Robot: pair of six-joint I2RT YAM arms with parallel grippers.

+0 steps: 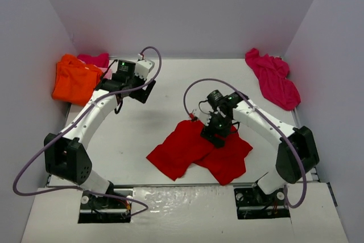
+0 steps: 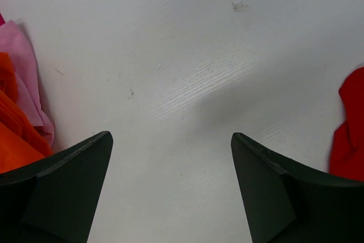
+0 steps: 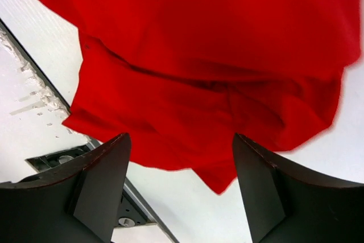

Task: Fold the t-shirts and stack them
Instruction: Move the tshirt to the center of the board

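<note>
The table (image 1: 170,83) holds a crumpled red t-shirt (image 1: 182,149) near its front edge, a pink t-shirt (image 1: 273,81) far right and an orange t-shirt (image 1: 74,81) far left. The right end effector (image 3: 179,140) hangs over the red t-shirt, spread apart and empty; I'd have it pinch one clear corner, not a bunched fold. The left end effector (image 2: 170,138), likewise spread over bare table, should take the matching corner.

The right claw (image 1: 214,134) is above the crumpled red t-shirt (image 1: 181,155).
</note>
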